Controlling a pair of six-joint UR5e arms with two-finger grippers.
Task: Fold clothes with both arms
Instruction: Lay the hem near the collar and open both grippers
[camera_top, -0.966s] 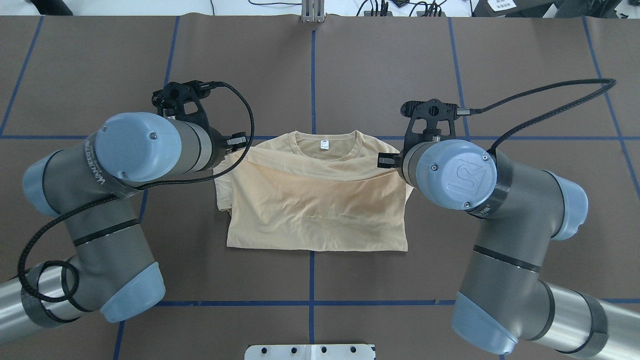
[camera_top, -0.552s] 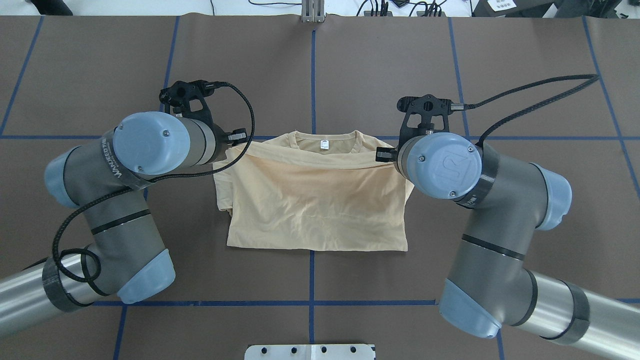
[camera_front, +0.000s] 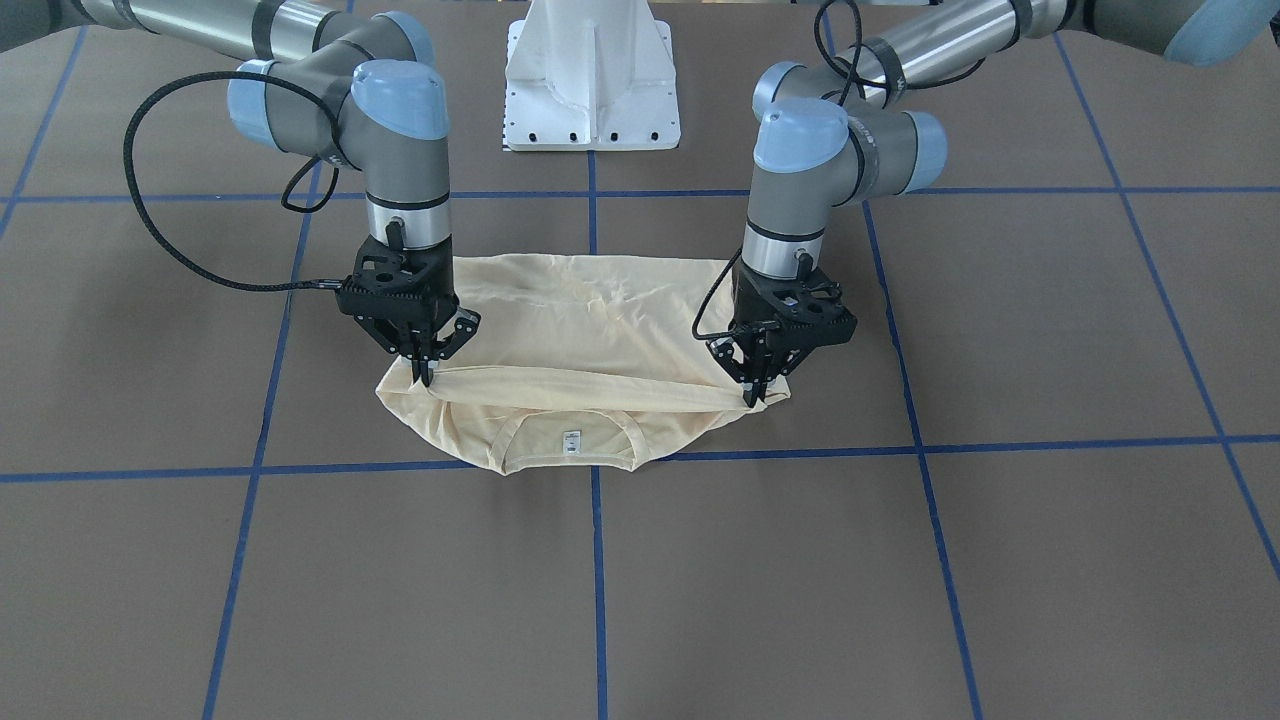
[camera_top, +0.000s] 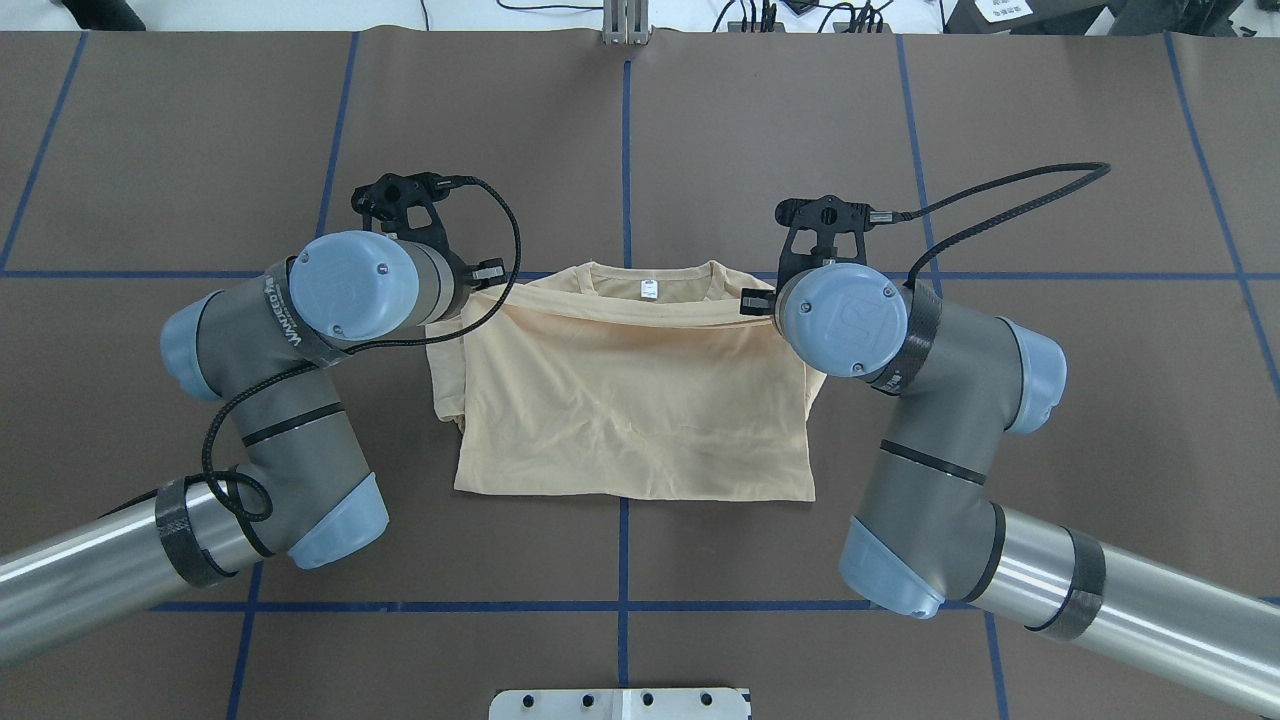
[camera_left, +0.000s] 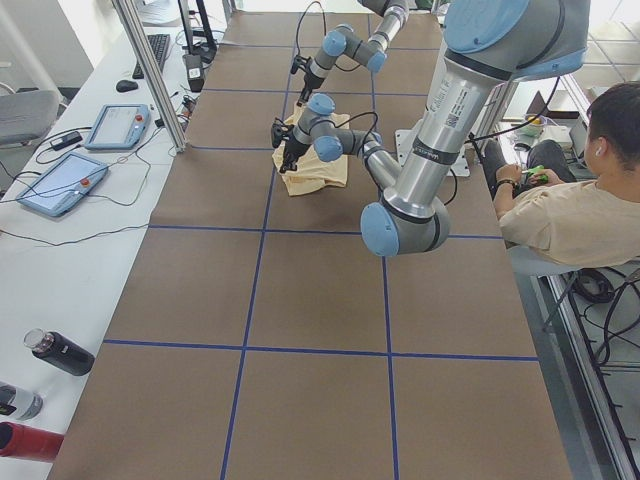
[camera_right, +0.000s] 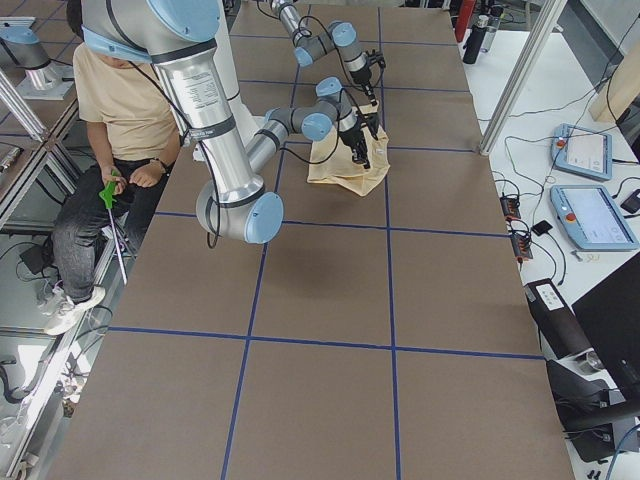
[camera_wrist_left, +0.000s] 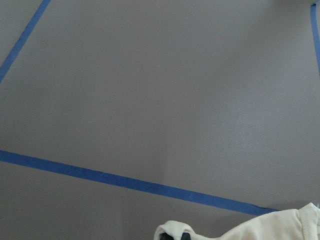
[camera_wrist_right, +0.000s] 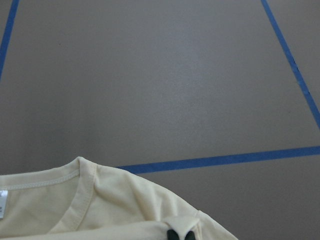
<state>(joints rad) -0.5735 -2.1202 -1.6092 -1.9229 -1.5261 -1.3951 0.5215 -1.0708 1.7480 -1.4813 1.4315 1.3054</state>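
The cream T-shirt lies on the brown bench, centred on one of the blue tape lines, collar towards the far side from the robot. Its lower part is doubled over the chest, and the doubled edge runs taut between the 2 claws, just short of the neckline and the white neck label. The left claw is pinched narrow on that edge at 1 end; the right claw is pinched narrow on it at the other. Both wrist views show dark fingertips wrapped in cream cloth. A black bottle lies on the white side table; its contents cannot be told.
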